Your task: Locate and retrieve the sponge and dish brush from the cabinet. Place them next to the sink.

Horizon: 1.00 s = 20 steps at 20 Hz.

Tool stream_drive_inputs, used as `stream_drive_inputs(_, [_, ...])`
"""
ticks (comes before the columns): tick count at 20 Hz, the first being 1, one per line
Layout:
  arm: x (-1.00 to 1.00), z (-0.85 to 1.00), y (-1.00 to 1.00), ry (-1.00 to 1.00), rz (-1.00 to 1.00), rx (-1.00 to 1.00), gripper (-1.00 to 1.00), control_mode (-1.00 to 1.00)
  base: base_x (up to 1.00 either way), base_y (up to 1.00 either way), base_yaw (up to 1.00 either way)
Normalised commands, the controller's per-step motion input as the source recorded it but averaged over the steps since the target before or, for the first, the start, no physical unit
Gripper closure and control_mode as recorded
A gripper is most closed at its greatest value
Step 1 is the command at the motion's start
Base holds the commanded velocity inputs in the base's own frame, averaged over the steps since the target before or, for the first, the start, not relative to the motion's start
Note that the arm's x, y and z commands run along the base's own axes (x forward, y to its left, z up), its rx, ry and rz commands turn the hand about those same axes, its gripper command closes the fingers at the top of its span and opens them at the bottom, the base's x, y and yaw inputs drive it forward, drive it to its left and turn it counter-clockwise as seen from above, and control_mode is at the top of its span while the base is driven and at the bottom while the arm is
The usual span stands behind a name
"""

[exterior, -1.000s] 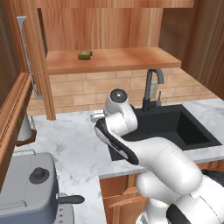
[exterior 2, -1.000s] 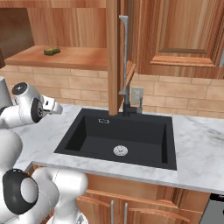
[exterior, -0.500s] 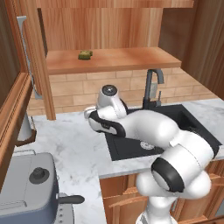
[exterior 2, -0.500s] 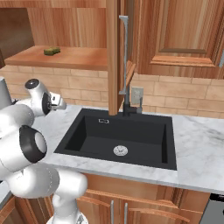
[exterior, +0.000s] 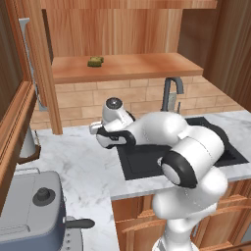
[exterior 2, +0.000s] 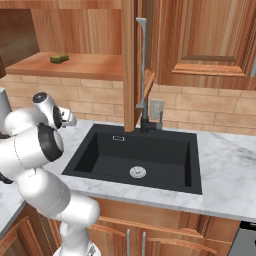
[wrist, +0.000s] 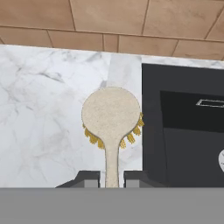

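My gripper point(wrist: 111, 177) is shut on the thin pale handle of the dish brush point(wrist: 111, 116). Its round cream head with yellow bristles hangs just over the white marble, left of the black sink point(wrist: 183, 127). In the left base view the gripper point(exterior: 96, 130) hovers low above the counter beside the sink point(exterior: 142, 164). The right base view shows it point(exterior 2: 70, 120) at the basin's point(exterior 2: 135, 155) left rim. The olive-green sponge point(exterior: 95, 61) point(exterior 2: 59, 58) lies on the open cabinet's wooden shelf point(exterior: 137, 66) point(exterior 2: 90, 66), well above and behind the gripper.
A black curved faucet point(exterior: 171, 90) point(exterior 2: 146, 107) stands behind the basin. The open cabinet door with a grey bar handle point(exterior: 27, 49) point(exterior 2: 142, 55) hangs above the counter. A grey appliance point(exterior: 29, 206) sits at the near left. A brick backsplash point(wrist: 109, 22) borders the marble.
The arm's elbow has swung up and forward toward the sink. The hand has sunk toward the counter left of the basin, with the brush still in its grip. The sponge has stayed put.
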Motion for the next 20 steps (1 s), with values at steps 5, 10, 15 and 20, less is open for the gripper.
stream_drive_inputs(5, [0.33, -0.48, 0.00, 0.08, 0.00, 0.00, 1.00, -1.00, 0.00, 0.00, 0.00])
stream_drive_inputs(10, [0.24, -0.46, -0.02, 0.07, 0.00, 0.00, 1.00, -1.00, 0.00, 0.00, 0.00])
stream_drive_inputs(15, [0.21, -0.33, 0.00, 0.01, 0.00, 0.00, 1.00, -1.00, 0.00, 0.00, 0.00])
stream_drive_inputs(20, [0.23, -0.34, 0.00, 0.02, 0.00, 0.00, 1.00, -1.00, 0.00, 0.00, 0.00])
